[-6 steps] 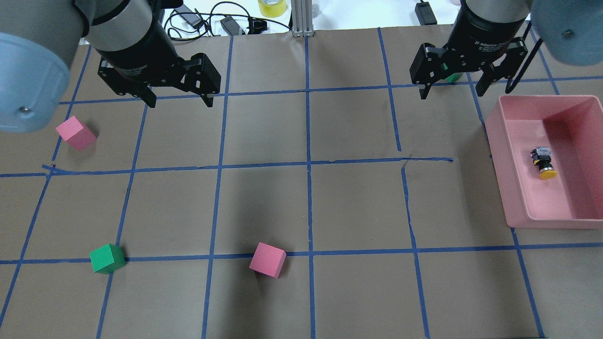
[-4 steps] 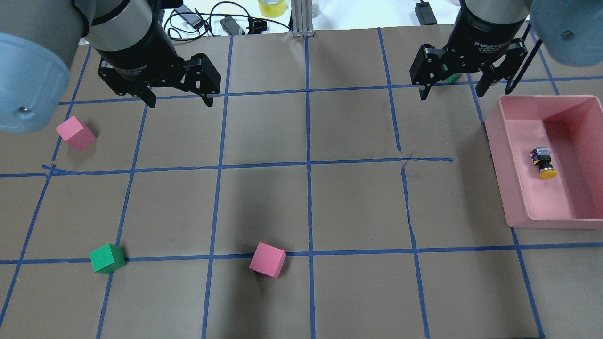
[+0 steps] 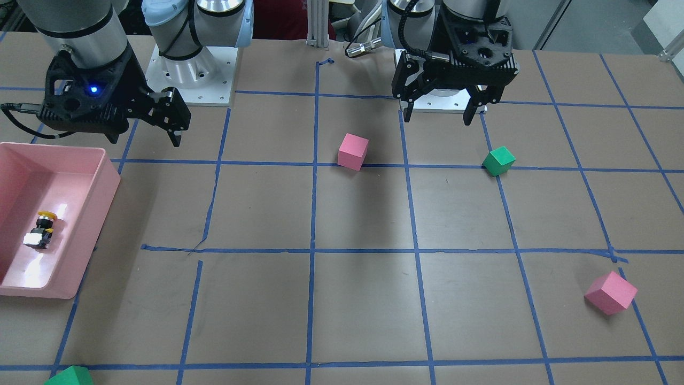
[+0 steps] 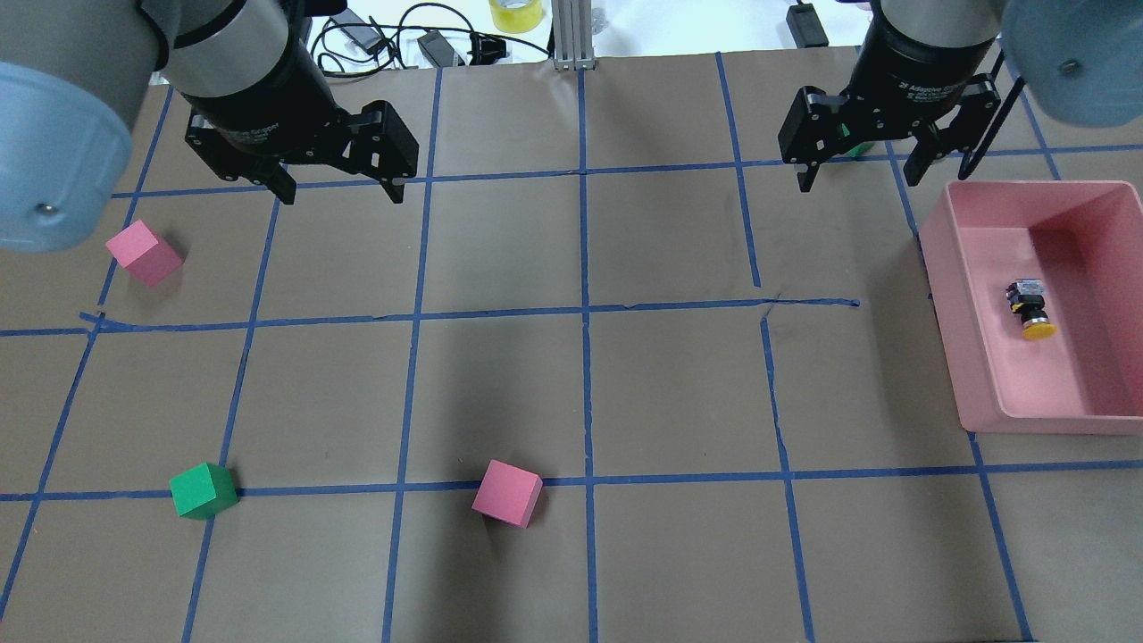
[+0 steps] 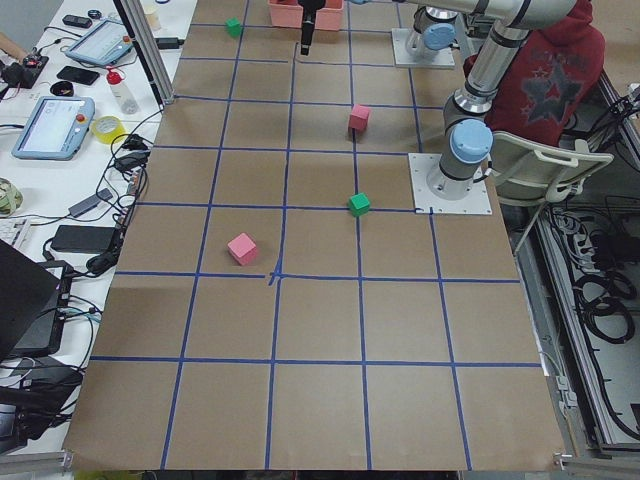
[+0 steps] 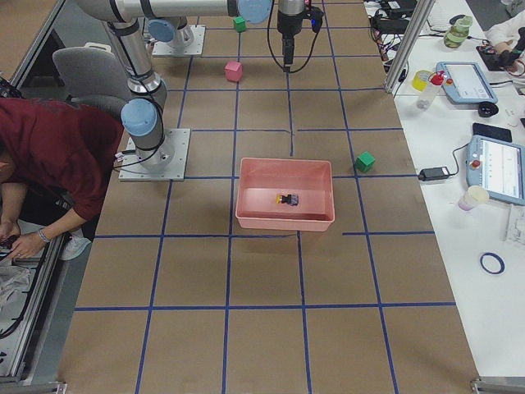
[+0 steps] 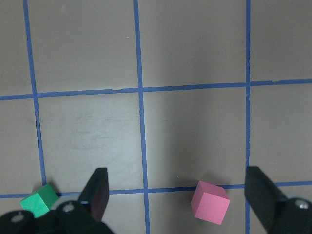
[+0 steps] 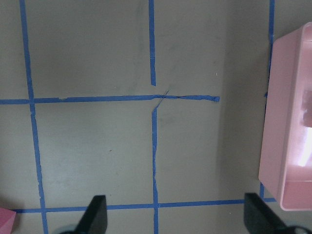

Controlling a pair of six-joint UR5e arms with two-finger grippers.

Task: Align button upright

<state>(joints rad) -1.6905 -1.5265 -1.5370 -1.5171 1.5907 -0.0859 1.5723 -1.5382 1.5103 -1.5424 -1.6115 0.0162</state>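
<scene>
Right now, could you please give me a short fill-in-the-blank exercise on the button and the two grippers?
1. The button lies on its ____ rather than standing upright.
2. The bin that holds it is coloured ____.
3. The button's round cap is ____ in colour.
4. The left gripper and the right gripper both hang above the table with jaws ____.

Missing words: side; pink; yellow; open.

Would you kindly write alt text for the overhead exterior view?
The button lies on its side in the pink bin at right. The left gripper and right gripper hang open above the table, holding nothing.
</scene>
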